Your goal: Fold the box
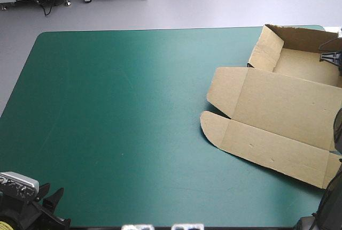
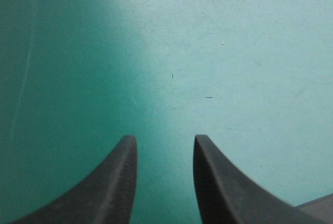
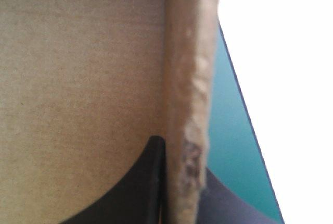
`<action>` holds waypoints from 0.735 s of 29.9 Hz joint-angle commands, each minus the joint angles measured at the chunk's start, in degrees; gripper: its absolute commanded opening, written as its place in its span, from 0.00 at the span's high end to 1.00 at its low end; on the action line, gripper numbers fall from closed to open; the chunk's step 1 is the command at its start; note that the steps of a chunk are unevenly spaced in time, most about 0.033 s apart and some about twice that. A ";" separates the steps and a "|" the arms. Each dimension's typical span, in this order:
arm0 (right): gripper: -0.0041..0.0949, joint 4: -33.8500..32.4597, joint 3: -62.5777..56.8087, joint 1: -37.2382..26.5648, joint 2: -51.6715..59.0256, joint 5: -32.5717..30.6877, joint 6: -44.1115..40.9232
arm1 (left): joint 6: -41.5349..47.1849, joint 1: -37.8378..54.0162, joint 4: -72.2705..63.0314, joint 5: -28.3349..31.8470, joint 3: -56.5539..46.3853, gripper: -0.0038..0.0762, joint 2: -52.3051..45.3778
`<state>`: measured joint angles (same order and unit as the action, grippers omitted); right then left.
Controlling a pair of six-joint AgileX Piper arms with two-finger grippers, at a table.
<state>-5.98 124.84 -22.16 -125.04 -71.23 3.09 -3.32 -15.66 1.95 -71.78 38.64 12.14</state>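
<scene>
The brown box point(image 1: 278, 112) lies at the table's right side. Its tray part stands at the far right with walls raised, and its lid and flaps lie flat toward the front. My right gripper point(image 1: 332, 56) is at the tray's right wall. In the right wrist view its black fingers point(image 3: 151, 182) sit either side of that upright wall point(image 3: 190, 78), shut on it, with the tray's inner board point(image 3: 78, 78) beside them. My left gripper point(image 1: 51, 200) rests at the table's near left corner, far from the box. It is open point(image 2: 165, 151) over bare teal-green cover.
The teal-green cover point(image 1: 133, 107) stretches bare from the box to the left edge. The tray sits close to the table's far right corner, and a narrow strip of cover point(image 3: 229, 130) shows between the gripped wall and the table's edge.
</scene>
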 commanded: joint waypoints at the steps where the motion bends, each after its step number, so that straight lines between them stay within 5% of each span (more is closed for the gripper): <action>1: 0.82 -0.29 -0.09 -0.76 3.42 1.07 3.48 | 0.09 -0.34 -0.03 -2.52 1.29 0.63 0.94; 9: 0.40 0.80 1.00 -0.37 2.94 3.95 4.99 | 0.09 -0.34 -0.03 -2.52 1.29 0.63 1.05; 22: 0.40 3.35 12.73 -0.38 10.58 1.12 6.54 | 0.09 -0.34 -0.03 -2.40 1.29 0.63 1.05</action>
<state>-3.25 133.65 -22.32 -122.09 -71.00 8.17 -3.32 -15.66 1.95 -71.73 38.64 12.14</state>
